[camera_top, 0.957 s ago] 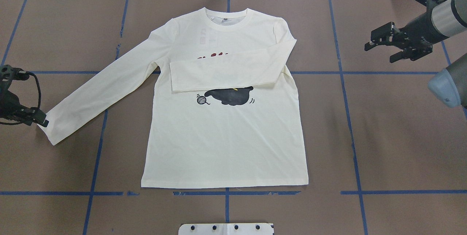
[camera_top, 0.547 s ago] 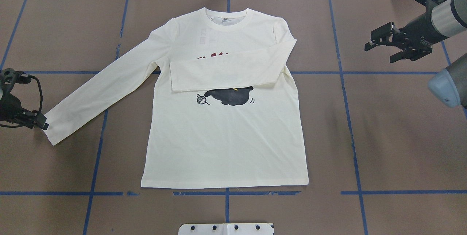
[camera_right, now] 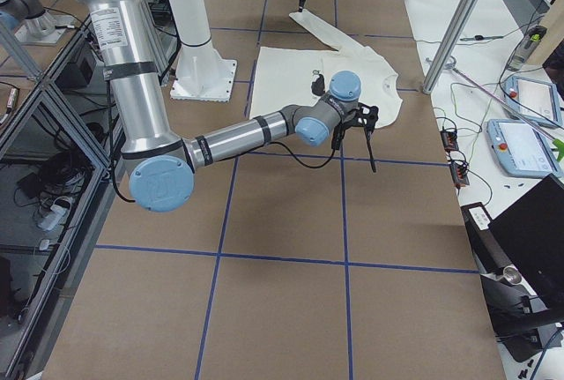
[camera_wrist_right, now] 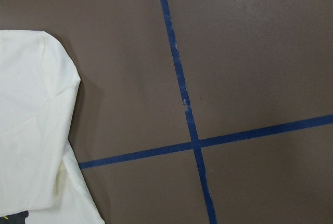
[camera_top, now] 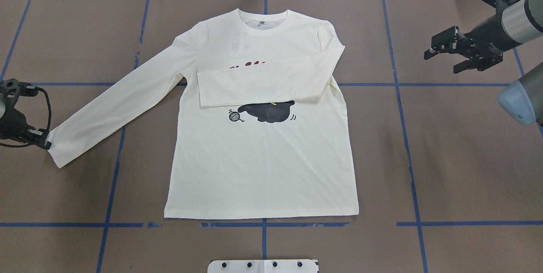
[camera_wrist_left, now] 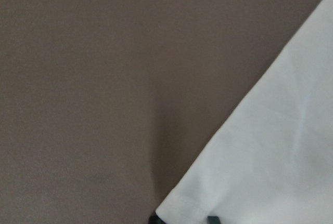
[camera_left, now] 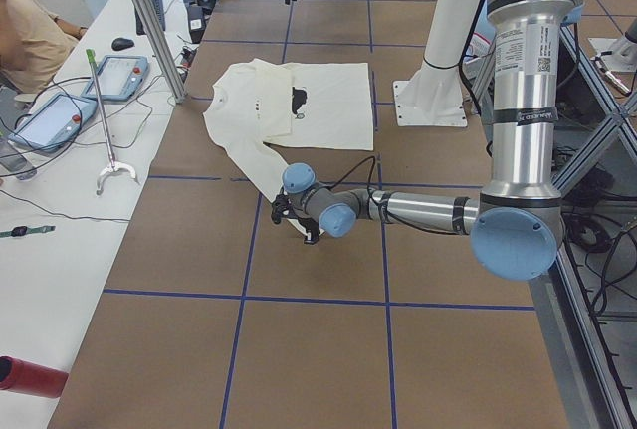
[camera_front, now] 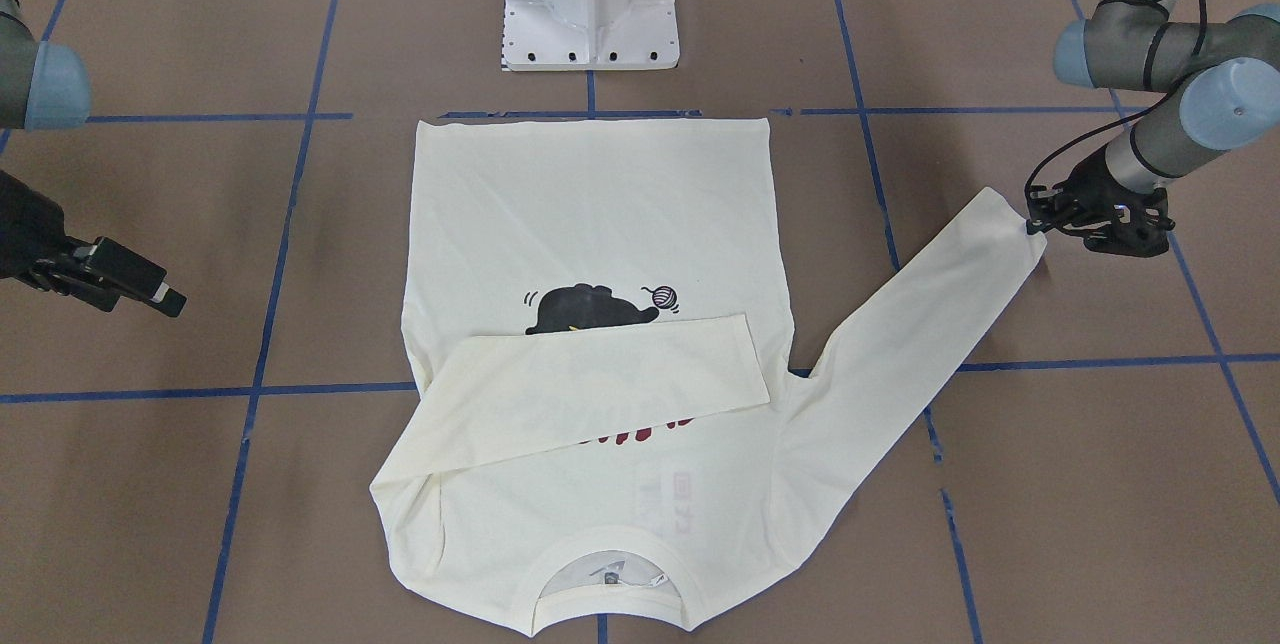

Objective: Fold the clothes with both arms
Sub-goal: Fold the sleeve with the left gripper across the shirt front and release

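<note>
The cream T-shirt (camera_top: 263,158) lies flat and face up on the brown table (camera_top: 466,158). Its collar (camera_top: 265,23) points away from the robot and its hem lies nearest the robot's white base plate (camera_top: 263,266). One sleeve (camera_top: 263,84) is folded across the chest. It covers most of the red lettering (camera_top: 248,65) and sits just above the black cat (camera_top: 267,112) and its yarn ball (camera_top: 233,115). The other sleeve (camera_top: 118,103) stretches out straight from the shirt's shoulder, slanting toward the left arm's side.

The left pincer (camera_top: 46,146) is down at the table, right at the cuff (camera_top: 57,150) of that stretched sleeve. From its wrist camera I see two dark fingertips (camera_wrist_left: 154,218) standing a little apart. The hemmed corner of the cuff is between them, the gap is narrow and the cloth is pinched.

The right pincer (camera_top: 442,62) hangs in the air well off the shirt's other shoulder, over bare table. Its two fingers are spread wide and it holds nothing. Its wrist camera looks down on that shoulder and a crossing of the blue tape lines (camera_top: 409,158) beside the shirt.

Past the shirt's collar end there is a white side bench, where a person (camera_left: 30,36) sits by two tablets (camera_left: 55,115).
</note>
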You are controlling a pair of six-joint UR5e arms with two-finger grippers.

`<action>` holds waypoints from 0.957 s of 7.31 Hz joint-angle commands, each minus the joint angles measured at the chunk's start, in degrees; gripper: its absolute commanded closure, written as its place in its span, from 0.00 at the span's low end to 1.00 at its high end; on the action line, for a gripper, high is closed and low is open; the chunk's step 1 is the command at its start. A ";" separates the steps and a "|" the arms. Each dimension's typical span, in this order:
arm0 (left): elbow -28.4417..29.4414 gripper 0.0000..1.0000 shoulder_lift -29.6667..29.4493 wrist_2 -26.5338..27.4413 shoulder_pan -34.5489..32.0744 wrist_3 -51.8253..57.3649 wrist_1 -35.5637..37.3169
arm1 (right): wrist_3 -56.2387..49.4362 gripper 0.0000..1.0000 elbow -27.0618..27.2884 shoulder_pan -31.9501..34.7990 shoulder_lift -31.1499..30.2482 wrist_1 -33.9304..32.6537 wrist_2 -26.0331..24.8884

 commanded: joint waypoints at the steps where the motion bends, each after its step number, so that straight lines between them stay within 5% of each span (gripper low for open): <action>1: -1.09 1.00 -1.78 -0.61 -0.04 0.10 0.00 | -0.07 0.00 -0.10 0.00 -0.08 0.00 0.01; 3: -10.03 1.00 -3.96 -7.41 -0.04 -2.52 1.75 | -0.15 0.00 0.08 0.09 -0.26 0.00 0.18; 4: -11.98 1.00 -9.64 -9.73 0.05 -8.80 1.76 | -0.15 0.00 -0.01 0.18 -0.43 0.00 0.27; 6: -9.90 1.00 -25.35 -9.14 8.59 -32.75 1.76 | -0.15 0.00 3.22 0.61 -3.67 0.09 0.62; 7: -5.37 1.00 -34.22 -3.92 11.10 -40.78 1.58 | -0.68 0.00 4.03 2.36 -5.69 0.09 0.71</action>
